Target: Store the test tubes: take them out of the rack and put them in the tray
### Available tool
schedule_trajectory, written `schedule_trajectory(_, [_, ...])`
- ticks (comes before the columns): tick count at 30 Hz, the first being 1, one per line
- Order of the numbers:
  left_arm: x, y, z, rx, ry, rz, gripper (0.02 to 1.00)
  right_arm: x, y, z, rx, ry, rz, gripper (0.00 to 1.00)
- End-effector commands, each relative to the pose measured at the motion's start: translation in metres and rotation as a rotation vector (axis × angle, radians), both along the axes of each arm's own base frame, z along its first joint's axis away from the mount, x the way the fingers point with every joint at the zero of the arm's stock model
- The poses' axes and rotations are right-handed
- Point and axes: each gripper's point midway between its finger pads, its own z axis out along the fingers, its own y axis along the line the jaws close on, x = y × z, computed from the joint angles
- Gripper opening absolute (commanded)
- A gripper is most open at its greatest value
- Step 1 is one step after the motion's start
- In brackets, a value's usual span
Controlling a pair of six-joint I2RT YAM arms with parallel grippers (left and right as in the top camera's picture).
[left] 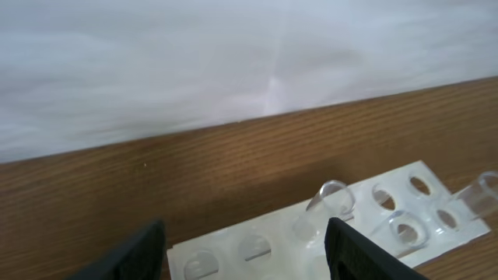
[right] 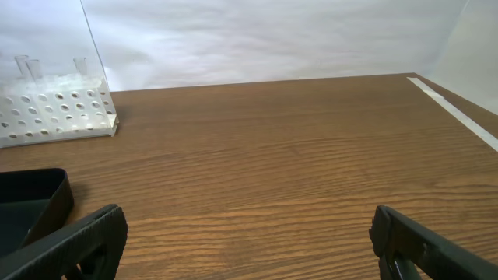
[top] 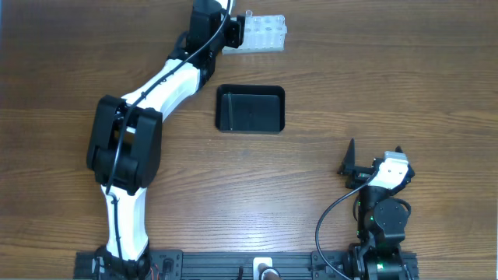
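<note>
Where the top view looks down on the brown wooden table (top: 389,78), my left claw (top: 236,31) sits at the far edge, at the end of the white perforated plastic rack (top: 263,33). The black rectangular plastic tray (top: 250,109) lies near the rack, apart from it. My right claw (top: 373,158) hangs near my right base, well apart from both.

In the left wrist view, my left claw (left: 245,253) is partly open with nothing in it. It hangs over the rack (left: 226,249), where clear round-bottomed test tubes (left: 330,199) stand in the holes.

In the right wrist view, my right claw (right: 249,249) gapes wide, empty, above bare table (right: 272,155). The tray (right: 31,198) lies beside one finger, and the rack (right: 54,113) farther off holds test tubes (right: 27,66) upright.
</note>
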Motion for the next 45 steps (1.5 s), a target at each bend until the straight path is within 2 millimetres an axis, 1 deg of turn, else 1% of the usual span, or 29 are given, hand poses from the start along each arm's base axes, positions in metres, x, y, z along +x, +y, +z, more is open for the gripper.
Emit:
schedule_trajectory(1, [0.002, -0.003, -0.016, 0.013, 0.005, -0.023, 0.660, 0.000, 0.001, -0.002, 0.000, 0.002, 0.005, 0.991])
schedule_trajectory(2, [0.002, -0.003, -0.016, 0.011, 0.003, -0.025, 0.673, 0.000, 0.001, -0.002, 0.000, 0.002, 0.005, 0.993])
schedule_trajectory(3, [0.002, -0.005, -0.017, 0.010, 0.004, -0.032, 0.706, 0.000, 0.001, -0.002, 0.000, 0.002, 0.005, 0.993])
schedule_trajectory(4, [0.003, -0.006, -0.019, 0.009, 0.003, -0.038, 0.711, 0.000, 0.001, -0.002, 0.000, 0.002, 0.005, 0.991])
schedule_trajectory(9, [0.005, -0.011, -0.024, -0.002, -0.011, -0.063, 0.715, 0.000, 0.001, -0.002, 0.000, 0.002, 0.005, 0.991])
schedule_trajectory(14, [0.008, -0.013, -0.031, -0.004, -0.011, -0.063, 0.720, 0.000, 0.001, -0.002, 0.000, 0.002, 0.005, 0.991])
schedule_trajectory(19, [0.013, -0.015, -0.032, -0.004, -0.025, -0.065, 0.720, 0.000, 0.001, -0.002, 0.000, 0.002, 0.005, 0.993])
schedule_trajectory(27, [0.023, -0.028, -0.034, -0.007, -0.043, -0.080, 0.722, 0.000, 0.001, -0.002, 0.000, 0.002, 0.005, 0.991])
schedule_trajectory(40, [0.026, -0.035, -0.021, -0.022, -0.087, -0.088, 0.706, 0.000, 0.001, -0.002, 0.000, 0.002, 0.005, 0.991])
schedule_trajectory(45, [0.027, -0.036, -0.020, -0.024, -0.094, -0.089, 0.691, 0.000, 0.001, -0.002, 0.000, 0.002, 0.005, 0.991])
